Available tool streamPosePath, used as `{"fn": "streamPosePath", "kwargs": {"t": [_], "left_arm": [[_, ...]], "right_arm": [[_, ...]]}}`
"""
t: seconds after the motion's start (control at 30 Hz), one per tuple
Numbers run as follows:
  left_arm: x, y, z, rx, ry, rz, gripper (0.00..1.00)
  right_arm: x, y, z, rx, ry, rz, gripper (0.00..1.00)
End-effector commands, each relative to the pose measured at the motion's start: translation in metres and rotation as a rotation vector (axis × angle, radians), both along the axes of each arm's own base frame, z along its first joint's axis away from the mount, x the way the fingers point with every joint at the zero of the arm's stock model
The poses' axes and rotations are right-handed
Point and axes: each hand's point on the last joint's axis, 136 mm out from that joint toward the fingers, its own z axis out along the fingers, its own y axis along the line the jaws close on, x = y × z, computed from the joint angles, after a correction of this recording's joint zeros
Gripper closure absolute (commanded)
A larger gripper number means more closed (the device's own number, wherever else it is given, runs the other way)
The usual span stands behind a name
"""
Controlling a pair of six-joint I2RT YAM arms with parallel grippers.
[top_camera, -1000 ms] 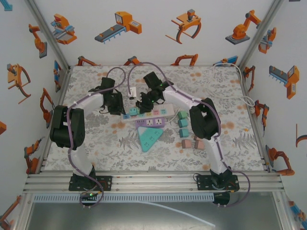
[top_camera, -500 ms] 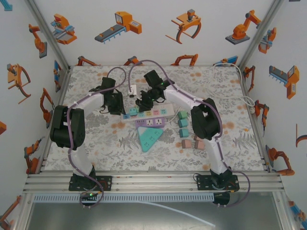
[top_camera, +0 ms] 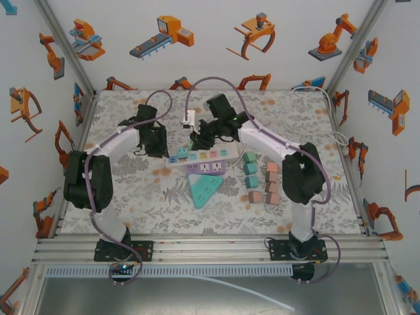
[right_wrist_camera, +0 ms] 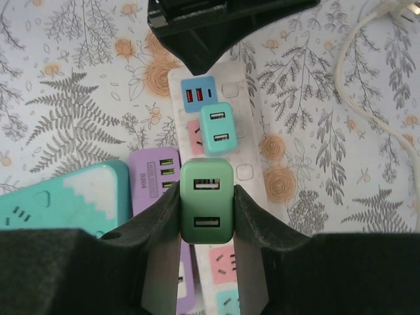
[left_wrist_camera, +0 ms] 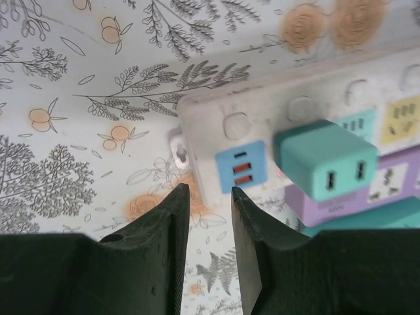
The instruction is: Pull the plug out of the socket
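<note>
Green plug (right_wrist_camera: 206,210) is your target. From overhead, the white power strip (top_camera: 205,155) that it has been lifted off lies across the middle of the table (top_camera: 131,197), whose cover is printed with grey ferns and orange flowers. A purple strip (top_camera: 209,168) touches its near side, and a teal strip (top_camera: 202,189) lies nearer again. Small teal and pink blocks (top_camera: 259,177) sit to the right, and a white cable (top_camera: 338,134) runs by the far right edge. The walls (top_camera: 210,39) around you are white with orange robot pictures. Your right gripper (top_camera: 195,147) hangs over the left part of the white strip. Your left gripper (top_camera: 164,151) sits just off its left end.

In the left wrist view, the left gripper (left_wrist_camera: 205,193) has its fingers drawn partly together with a gap about a plug's width between them and nothing in it. It sits just short of the strip's end. A teal plug (left_wrist_camera: 325,164) stands in the strip.

In the right wrist view, the right gripper (right_wrist_camera: 206,193) pinches the green plug by its two sides. The plug is over the white strip, just right of the teal plug. Its pins are out of the socket.
</note>
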Motion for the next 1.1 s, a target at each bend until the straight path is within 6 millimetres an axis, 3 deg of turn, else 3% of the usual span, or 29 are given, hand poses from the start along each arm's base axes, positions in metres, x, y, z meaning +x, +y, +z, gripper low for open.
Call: {"fn": "streamPosePath", "kwargs": {"t": [0.0,0.1,0.27,0.37,0.53,0.77,0.9,1.07], "left_arm": [[-0.011,-0.009,0.047,-0.059,-0.088,-0.053,0.65],[-0.022,-0.017,0.074,-0.112,-0.154,-0.089,0.65],[-0.053,-0.041,0.121,-0.22,-0.288,-0.207,0.63],[-0.076,-0.057,0.147,-0.277,-0.356,-0.282,0.62],[-0.125,-0.089,0.172,-0.319,-0.436,-0.456,0.6],[-0.204,-0.134,0.191,-0.387,-0.554,-0.792,0.5],[-0.23,-0.148,0.197,-0.426,-0.578,-0.878,0.43],[-0.247,-0.162,0.201,-0.456,-0.632,-0.971,0.29]], "right_arm": [[0.018,-0.017,0.052,0.128,0.074,-0.221,0.92],[0.032,-0.04,0.064,0.176,0.183,-0.384,0.94],[0.051,-0.093,0.073,0.279,0.358,-0.628,0.95],[0.06,-0.128,0.069,0.328,0.43,-0.747,0.94],[0.076,-0.191,0.054,0.415,0.599,-0.939,0.94],[0.089,-0.266,0.017,0.503,0.774,-1.136,0.93],[0.091,-0.301,-0.016,0.509,0.85,-1.242,0.93],[0.088,-0.323,-0.053,0.5,0.905,-1.304,0.92]]}}
